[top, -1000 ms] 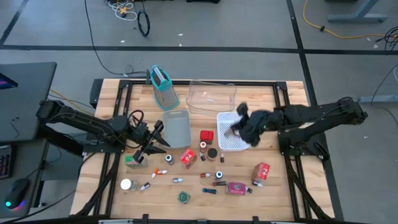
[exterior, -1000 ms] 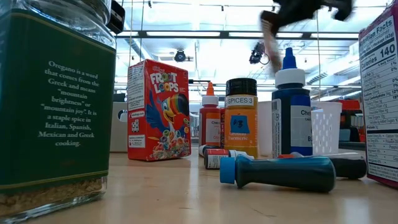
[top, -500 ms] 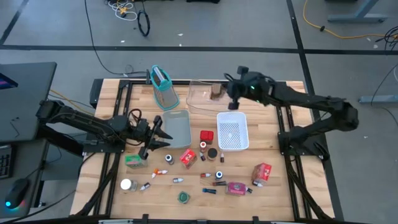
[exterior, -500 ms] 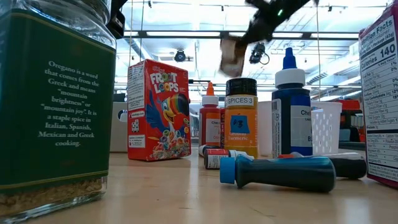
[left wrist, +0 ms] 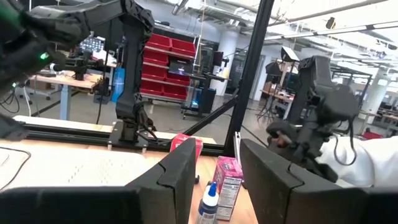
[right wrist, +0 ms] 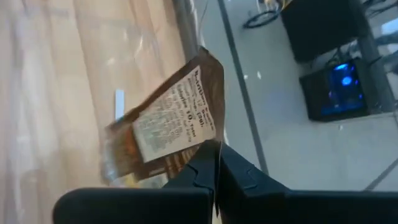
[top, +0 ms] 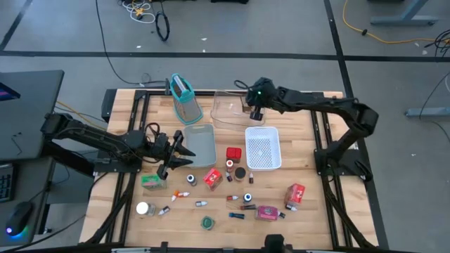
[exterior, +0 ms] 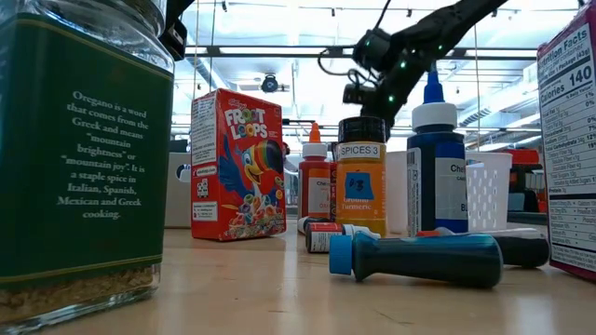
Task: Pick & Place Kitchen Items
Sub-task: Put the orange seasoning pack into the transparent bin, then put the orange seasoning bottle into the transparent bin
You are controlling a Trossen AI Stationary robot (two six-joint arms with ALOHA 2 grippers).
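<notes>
Overhead, the right gripper [top: 254, 110] pinches a brown packet [right wrist: 165, 134] between closed fingers above the clear tray [top: 232, 116], upper centre; left gripper [top: 184, 154] fingers spread, empty.

In the low view the green oregano jar [exterior: 84, 158] was cut off at the left and top edges, and the pink carton [exterior: 570, 140] at the right edge. The blue bottle [exterior: 361, 177] hid part of the white basket [exterior: 489, 191] behind it. In the right wrist view the brown packet [right wrist: 168, 127] was blurred, its print unreadable. From above, the small vials [top: 198, 204] on the worktop [top: 309, 211] had labels too small to read.
</notes>
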